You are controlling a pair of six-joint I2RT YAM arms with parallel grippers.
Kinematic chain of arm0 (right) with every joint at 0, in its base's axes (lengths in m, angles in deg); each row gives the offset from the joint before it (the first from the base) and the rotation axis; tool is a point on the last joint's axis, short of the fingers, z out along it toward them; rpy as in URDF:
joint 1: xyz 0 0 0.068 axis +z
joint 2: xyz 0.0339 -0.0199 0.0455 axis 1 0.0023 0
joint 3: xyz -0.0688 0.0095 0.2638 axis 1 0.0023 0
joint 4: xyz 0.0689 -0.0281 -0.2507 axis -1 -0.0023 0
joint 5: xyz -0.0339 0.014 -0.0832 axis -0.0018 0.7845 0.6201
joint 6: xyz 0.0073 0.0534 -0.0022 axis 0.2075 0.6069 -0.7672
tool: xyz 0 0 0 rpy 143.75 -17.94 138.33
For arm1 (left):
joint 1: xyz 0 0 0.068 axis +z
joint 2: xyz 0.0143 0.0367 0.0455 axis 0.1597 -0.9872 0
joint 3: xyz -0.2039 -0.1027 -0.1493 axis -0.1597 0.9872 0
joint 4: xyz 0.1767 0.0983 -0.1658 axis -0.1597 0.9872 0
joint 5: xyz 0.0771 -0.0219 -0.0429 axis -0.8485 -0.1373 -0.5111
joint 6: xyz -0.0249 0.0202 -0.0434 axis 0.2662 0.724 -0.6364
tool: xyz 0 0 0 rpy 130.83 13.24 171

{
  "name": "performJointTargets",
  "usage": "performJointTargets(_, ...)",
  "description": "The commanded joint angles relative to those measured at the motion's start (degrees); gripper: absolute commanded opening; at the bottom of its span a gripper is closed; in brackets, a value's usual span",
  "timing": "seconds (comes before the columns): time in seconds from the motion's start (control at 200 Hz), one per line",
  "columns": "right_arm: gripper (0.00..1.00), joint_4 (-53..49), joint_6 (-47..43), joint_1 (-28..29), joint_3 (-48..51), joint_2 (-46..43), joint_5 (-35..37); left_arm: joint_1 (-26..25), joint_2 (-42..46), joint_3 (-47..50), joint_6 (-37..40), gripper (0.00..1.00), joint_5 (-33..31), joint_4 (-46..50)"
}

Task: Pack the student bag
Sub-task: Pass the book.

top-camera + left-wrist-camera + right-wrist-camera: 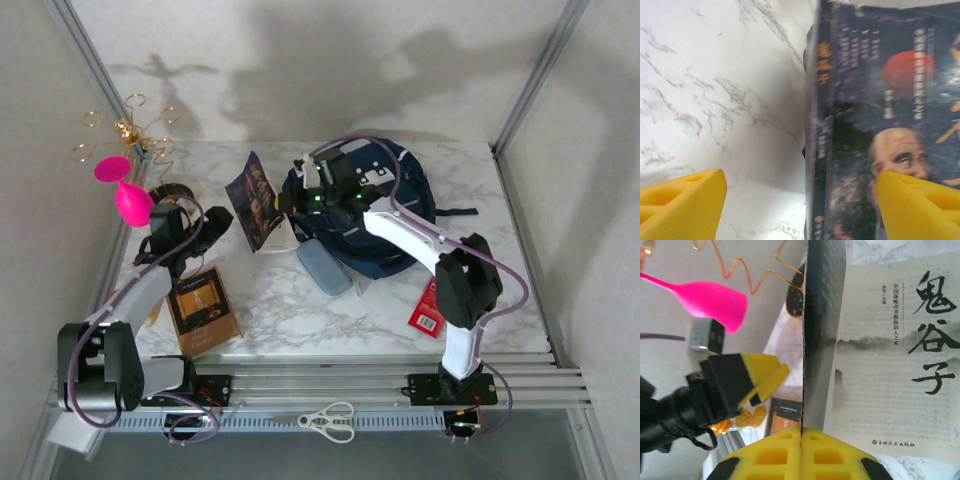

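The right gripper is pinching the book by its cover, holding only the cover upright beside the bag at the worktop's far edge, probably for loading, while the left gripper is hovering wide-jawed alongside, gripping nothing.

The marble table bears the student bag, brown book, pencil case and red booklet.

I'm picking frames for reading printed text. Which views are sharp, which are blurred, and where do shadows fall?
Top external: sharp, with big soft shadows spread over the back wall. Left wrist: blurred, the print on the book cover smeared and unreadable. Right wrist: crisp, the large characters on the book's white page legible; the pink glass is evenly lit, without glare.
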Motion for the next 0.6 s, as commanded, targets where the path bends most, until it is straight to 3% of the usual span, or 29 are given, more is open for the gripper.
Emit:
performJointTargets(0.0,0.00,5.9,3.1,-0.4,1.9,-4.2,-3.6,0.2,3.8,3.3,-6.5,0.80,4.6,-1.6)
performJointTargets(0.13,0.00,7.3,4.4,-0.4,1.5,-3.8,-5.3,-1.2,6.4,7.4,-13.6,0.81,5.3,-12.0)
performJointTargets(0.285,0.00,7.7,3.9,-0.4,0.6,-1.3,-4.6,-4.8,0.1,4.6,-11.0,0.80,5.7,-17.4)
performJointTargets(0.361,0.00,8.3,4.4,-1.8,0.4,0.0,-4.8,-5.9,-4.2,4.8,-12.4,0.76,7.7,-23.8)
performJointTargets(0.441,0.00,9.2,4.8,-2.4,0.4,0.9,-4.8,-6.1,-8.2,3.3,-12.0,0.69,6.7,-23.0)
performJointTargets(0.596,0.00,9.0,4.6,-2.7,-0.7,3.4,-4.9,-7.0,-12.5,3.6,-14.1,0.58,6.9,-30.2)
